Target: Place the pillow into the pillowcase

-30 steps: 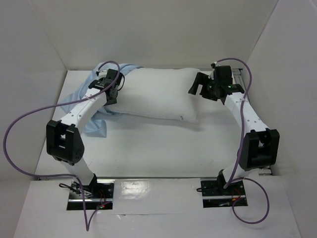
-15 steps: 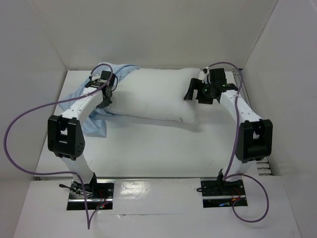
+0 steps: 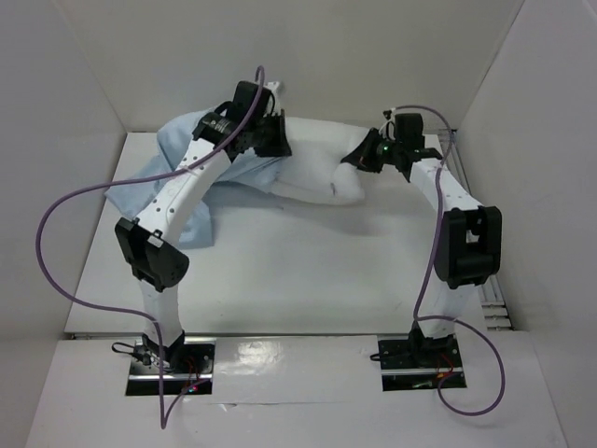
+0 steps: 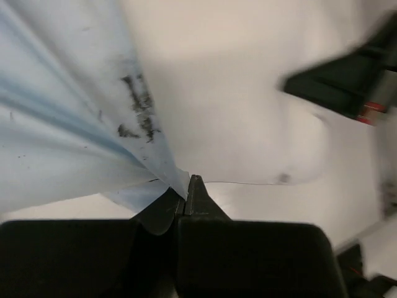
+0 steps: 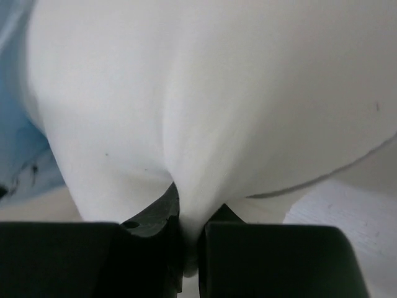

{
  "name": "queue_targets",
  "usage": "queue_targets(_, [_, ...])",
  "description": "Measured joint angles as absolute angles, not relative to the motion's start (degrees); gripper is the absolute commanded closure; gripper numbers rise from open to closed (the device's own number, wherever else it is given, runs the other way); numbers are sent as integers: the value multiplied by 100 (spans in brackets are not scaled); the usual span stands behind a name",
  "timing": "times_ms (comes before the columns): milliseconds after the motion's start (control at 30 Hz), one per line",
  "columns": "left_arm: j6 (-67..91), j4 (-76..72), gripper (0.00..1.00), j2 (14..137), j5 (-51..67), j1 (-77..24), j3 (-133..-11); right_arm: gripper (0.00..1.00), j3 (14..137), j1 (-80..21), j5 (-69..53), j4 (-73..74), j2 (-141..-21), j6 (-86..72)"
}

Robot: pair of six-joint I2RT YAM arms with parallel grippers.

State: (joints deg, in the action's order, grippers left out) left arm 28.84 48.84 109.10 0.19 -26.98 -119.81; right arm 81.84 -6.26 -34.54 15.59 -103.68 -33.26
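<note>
The white pillow lies across the back of the table, with its left part under the light blue pillowcase. My left gripper is raised over the pillow's middle. In the left wrist view this gripper is shut on a pinched edge of the pillowcase, which stretches taut up and to the left over the pillow. My right gripper is at the pillow's right end. In the right wrist view it is shut on a fold of the pillow, and the pillowcase shows at the left.
White walls close in the table on the left, back and right. Purple cables loop off both arms. The left arm's black elbow stands over the table's left half, and the right arm's elbow by the right wall.
Both grippers have shut, the left on the pillowcase and the right on the pillow. The left arm has swung up and rightward, drawing blue fabric over the pillow's left part.
</note>
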Motion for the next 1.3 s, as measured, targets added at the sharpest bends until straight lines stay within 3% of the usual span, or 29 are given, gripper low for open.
queue_targets(167, [3035, 4571, 100, 11054, 1339, -3017, -12807, 100, 8486, -622, -3157, 1347, -9703, -3507])
queue_targets(367, [3179, 4388, 99, 10648, 2217, -3127, -11161, 100, 7126, -1039, -2821, 998, -8414, -3223])
queue_targets(433, [3142, 4613, 84, 10545, 2285, -3208, -10626, 100, 6445, -1140, -2764, 1076, -8226, -3083])
queue_targets(467, [3100, 4746, 65, 10514, 2255, -3253, -10451, 100, 6136, -1181, -2738, 1155, -8208, -3011])
queue_targets(500, [3061, 4989, 56, 10506, 2206, -3288, -10394, 100, 5907, -1225, -2705, 1310, -8224, -2908])
queue_targets(533, [2971, 5050, 47, 10486, 2180, -3315, -10401, 96, 5756, -1267, -2698, 1511, -8239, -2821])
queue_targets(567, [2917, 5210, 33, 10460, 2078, -3332, -10516, 85, 5671, -1328, -2709, 1780, -8246, -2692])
queue_targets(600, [2862, 5349, 28, 10433, 2016, -3332, -10700, 66, 5662, -1396, -2711, 2010, -8246, -2539])
queue_targets(633, [2812, 5426, 25, 10396, 1970, -3328, -10910, 33, 5695, -1452, -2703, 2154, -8224, -2379])
queue_targets(733, [2718, 5426, 34, 10189, 1861, -3166, -11528, 15, 5964, -1503, -2482, 2578, -8208, -2023])
queue_targets(867, [2689, 5179, 45, 10121, 1594, -2663, -12202, 6, 6340, -1481, -1975, 3061, -8178, -1680])
queue_targets(933, [2698, 5107, 45, 10208, 1170, -2491, -12372, 3, 6396, -1417, -1800, 3168, -8090, -1621])
queue_targets(1033, [2705, 5009, 35, 10538, 392, -2462, -12571, 2, 6410, -1214, -1559, 3221, -7883, -1643])
queue_targets(1300, [2676, 5103, 32, 12033, -941, -2545, -13054, 2, 6462, -639, -1439, 3179, -7747, -1885])
